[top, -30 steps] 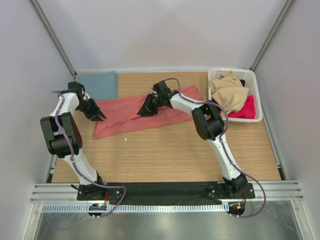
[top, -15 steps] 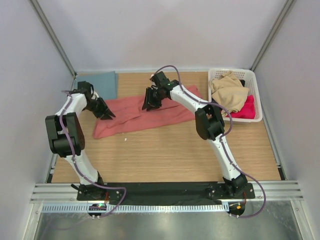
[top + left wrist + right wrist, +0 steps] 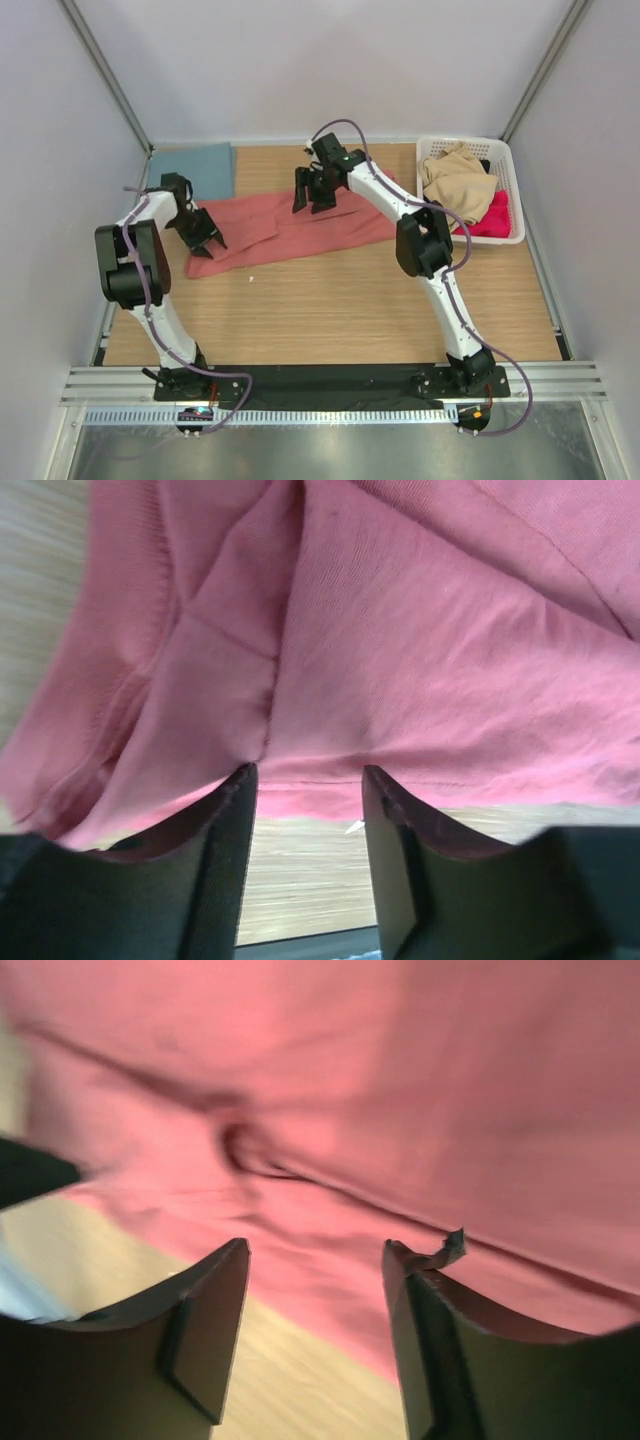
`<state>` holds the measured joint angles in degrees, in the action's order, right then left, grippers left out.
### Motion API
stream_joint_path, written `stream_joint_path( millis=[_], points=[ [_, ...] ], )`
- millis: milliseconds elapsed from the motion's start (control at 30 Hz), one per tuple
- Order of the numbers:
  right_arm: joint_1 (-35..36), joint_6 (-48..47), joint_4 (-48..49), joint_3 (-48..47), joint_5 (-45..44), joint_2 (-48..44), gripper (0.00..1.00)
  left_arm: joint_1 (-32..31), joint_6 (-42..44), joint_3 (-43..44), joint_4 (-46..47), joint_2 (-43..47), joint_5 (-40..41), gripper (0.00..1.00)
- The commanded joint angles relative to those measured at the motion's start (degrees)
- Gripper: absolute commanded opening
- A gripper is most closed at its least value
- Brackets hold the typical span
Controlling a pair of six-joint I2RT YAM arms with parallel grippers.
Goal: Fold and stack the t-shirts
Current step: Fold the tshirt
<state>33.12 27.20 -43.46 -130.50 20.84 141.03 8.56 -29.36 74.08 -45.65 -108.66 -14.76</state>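
The salmon-red t-shirt point(image 3: 290, 225) lies as a long folded strip across the far middle of the table; it fills the left wrist view point(image 3: 400, 650) and the right wrist view point(image 3: 400, 1090). The teal-blue t-shirt point(image 3: 195, 166) lies folded flat at the far left corner. My left gripper point(image 3: 205, 238) is open and empty over the strip's left end. My right gripper point(image 3: 312, 195) is open and empty above the strip's far edge near its middle.
A white basket point(image 3: 505, 190) at the far right holds a tan cloth point(image 3: 458, 185) and a bright pink cloth point(image 3: 492, 215). A small white speck point(image 3: 251, 279) lies on the wood in front of the red shirt. Walls stand close on both sides.
My left gripper moved right then down toward the strip's left end. My right gripper rose and moved away toward the far edge. Both are opening.
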Motion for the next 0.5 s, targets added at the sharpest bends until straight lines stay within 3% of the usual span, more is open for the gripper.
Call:
stream_joint_path(
  millis=[0,133,367,467],
  points=[
    [-3.85,-14.17,-7.77,0.06,-9.31,-5.76,0.66,-0.38,0.80,2.64,-2.69,6.95,4.13,0.51],
    [-6.75,-23.06,-9.18,0.86,-15.82,-6.47,0.73,-2.14,0.97,2.56,-5.06,13.46,5.18,0.56],
    [-9.30,-31.94,-7.78,1.73,-13.64,-7.70,0.80,-6.97,-1.30,-4.55,-7.79,28.67,5.36,0.59],
    [-9.30,-33.26,-7.34,3.14,-16.52,-8.58,0.81,-11.27,-4.29,-9.74,-6.65,34.11,5.36,0.59]
  ],
)
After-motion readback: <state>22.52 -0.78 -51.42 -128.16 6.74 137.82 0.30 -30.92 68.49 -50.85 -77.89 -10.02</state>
